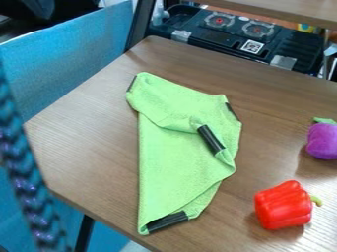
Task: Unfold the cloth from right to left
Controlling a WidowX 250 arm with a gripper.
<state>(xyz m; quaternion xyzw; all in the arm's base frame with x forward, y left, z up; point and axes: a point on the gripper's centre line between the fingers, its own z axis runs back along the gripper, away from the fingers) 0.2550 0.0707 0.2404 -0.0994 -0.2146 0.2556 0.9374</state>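
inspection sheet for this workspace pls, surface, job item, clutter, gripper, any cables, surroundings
surface: brown wood-grain table
job's things: green cloth on the table, partly folded over itself, not fully spread; dark strips near its corners and on its upper layer
clutter: red toy pepper and purple toy vegetable to the right of the cloth, neither touching it
grippers: nothing seen
cables: none identifiable; a dark braided strand runs down the left edge, can't tell what it is
surroundings: blue panel behind the table's left side, black unit with two round burner shapes beyond the far edge
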